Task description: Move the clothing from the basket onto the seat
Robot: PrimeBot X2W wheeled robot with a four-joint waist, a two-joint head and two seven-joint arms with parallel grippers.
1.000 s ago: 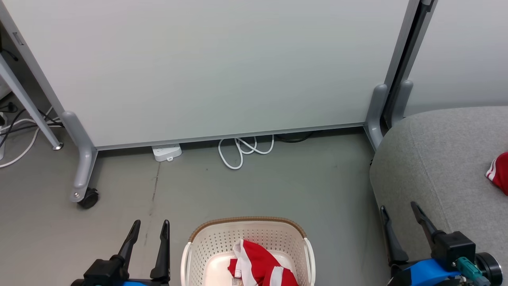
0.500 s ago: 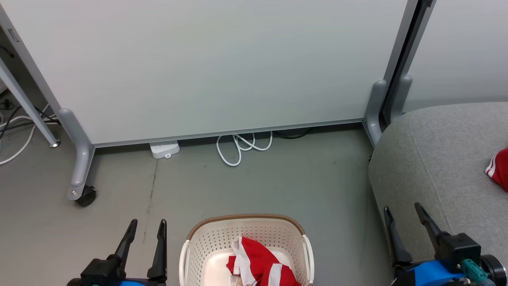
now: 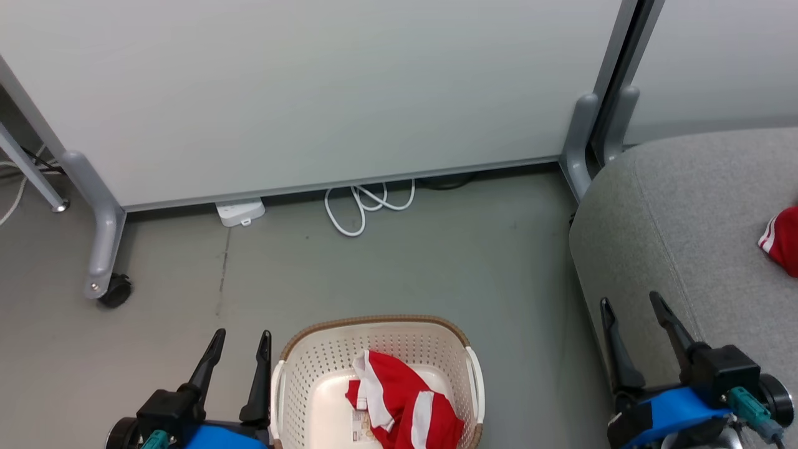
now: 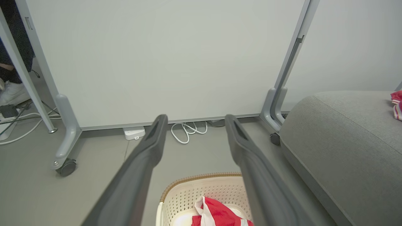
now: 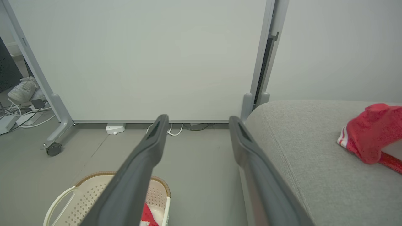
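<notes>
- The left jaws are standing wide apart and gripping nothing. Their dark fingers are pointing forward over the floor, just beside the left handle of the basket.
- The right jaws are likewise standing fully spread and carrying nothing. They are hanging at the front left edge of the seat, well apart from the basket.
- The clothing is lying crumpled inside the basket, toward the right side of its floor, with a paper label showing beside it.
- Relative to the left jaws, the clothing is lying to the right, behind the basket wall and lower than the fingertips, and nothing is touching it. In the left wrist view it is showing between the two fingers at the bottom edge.
- Relative to the right jaws, the clothing is lying to the left, across a strip of bare floor.
- One red garment with white stripes is already resting on the seat, to the right of the right jaws and apart from them.
- Progress, as a judgement: the task is partly done. How many pieces the heap in the basket is holding cannot be told.
- No grasp is under way. The left jaws are standing nearer to the heap and appear better placed for a reach into the basket.
- Farther out, a pale partition panel is closing off the floor, with a white cable and a power strip lying at its foot.
</notes>
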